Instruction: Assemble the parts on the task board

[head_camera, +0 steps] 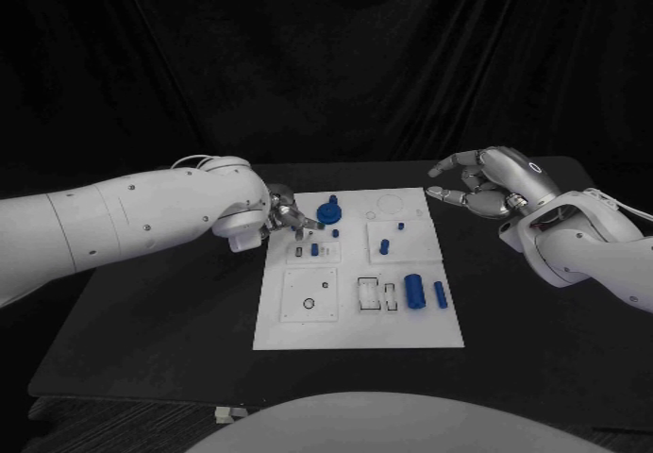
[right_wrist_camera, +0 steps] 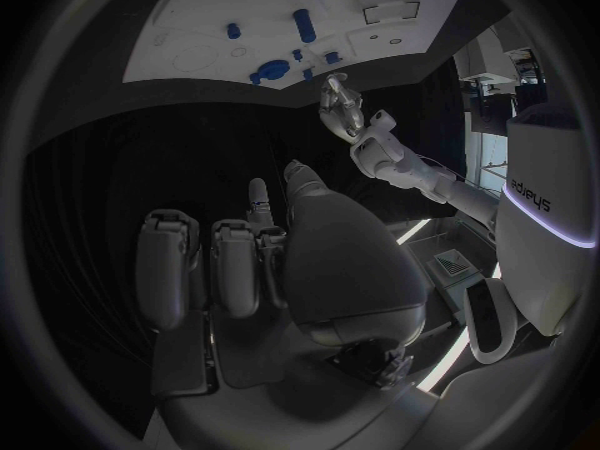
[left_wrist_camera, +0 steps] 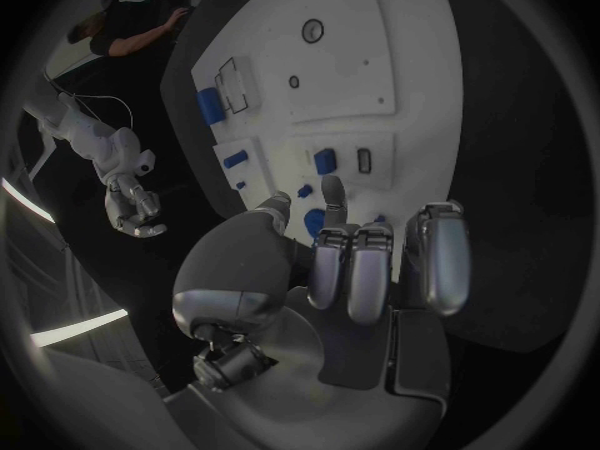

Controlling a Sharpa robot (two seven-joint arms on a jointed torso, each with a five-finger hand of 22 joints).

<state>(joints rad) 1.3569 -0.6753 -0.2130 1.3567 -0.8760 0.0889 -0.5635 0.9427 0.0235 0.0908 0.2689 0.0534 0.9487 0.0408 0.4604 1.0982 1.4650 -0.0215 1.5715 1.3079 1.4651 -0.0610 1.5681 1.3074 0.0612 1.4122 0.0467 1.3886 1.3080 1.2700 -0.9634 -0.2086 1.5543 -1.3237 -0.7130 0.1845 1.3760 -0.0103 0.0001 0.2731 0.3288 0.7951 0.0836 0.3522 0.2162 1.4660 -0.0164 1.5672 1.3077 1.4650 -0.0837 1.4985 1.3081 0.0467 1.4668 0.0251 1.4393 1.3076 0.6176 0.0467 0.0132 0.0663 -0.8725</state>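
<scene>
Left robot hand [head_camera: 285, 216] works, grip unclear, at the task board's [head_camera: 357, 335] ten o'clock corner beside the round blue part [head_camera: 328, 209], right robot hand [head_camera: 479, 186] loosely curled and empty off its two o'clock corner, several blue parts [head_camera: 413, 291] apparently still unassembled.

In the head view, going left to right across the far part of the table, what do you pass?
Left hand → round blue part on the task board → empty ring outline → right hand.

We see two smooth white arm shells dotted with small dark screws, each ending in a silver, metallic left hand [head_camera: 283, 215] and right hand [head_camera: 486, 182]; thin white cables loop near both wrists.
</scene>
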